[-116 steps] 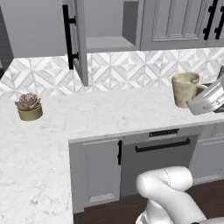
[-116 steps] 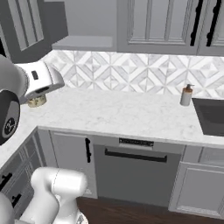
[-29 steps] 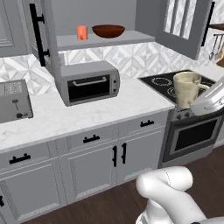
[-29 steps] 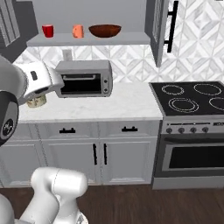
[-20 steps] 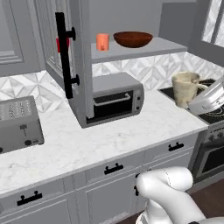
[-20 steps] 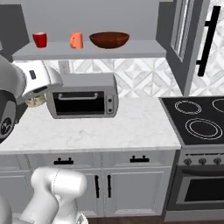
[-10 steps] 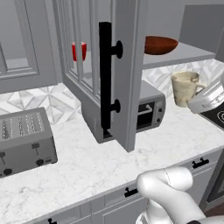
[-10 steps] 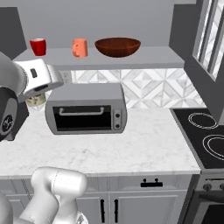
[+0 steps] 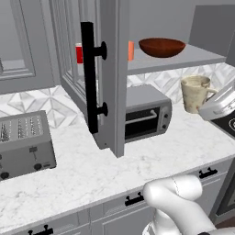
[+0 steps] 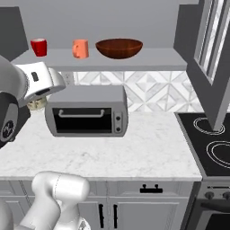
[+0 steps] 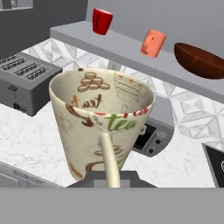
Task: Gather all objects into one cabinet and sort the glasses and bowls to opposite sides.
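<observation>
The gripper (image 9: 219,104) is clamped narrow on the handle of the mug (image 11: 101,123), which it holds upright in the air above the counter (image 9: 92,172); the fingertips themselves are hidden behind the mug and its handle in the hand view. That close view shows the mug's printed brown and green lettering and its hollow inside, which the base views do not; the left base view shows the mug (image 9: 195,93) out to the right of the microwave (image 9: 146,112), while in the right base view only a bit of it (image 10: 36,104) peeks from under the white hand, left of the microwave (image 10: 87,111). On the grey shelf (image 10: 134,59) stand, from left to right, the red cup (image 10: 39,46), the orange cup (image 10: 81,48) and the bowl (image 10: 119,48), each apart from the next. The right base view gives this row plainly; in the left base view the open cabinet door (image 9: 110,78) with its black bar handle (image 9: 90,82) covers most of both cups, leaving only slivers either side. The shelf has bare room right of the bowl and between the cups. The door's edge juts out over the counter, in front of the microwave's left end. A toaster (image 9: 25,144) sits at the left of the counter, and a stove (image 10: 213,150) adjoins it on the right.
</observation>
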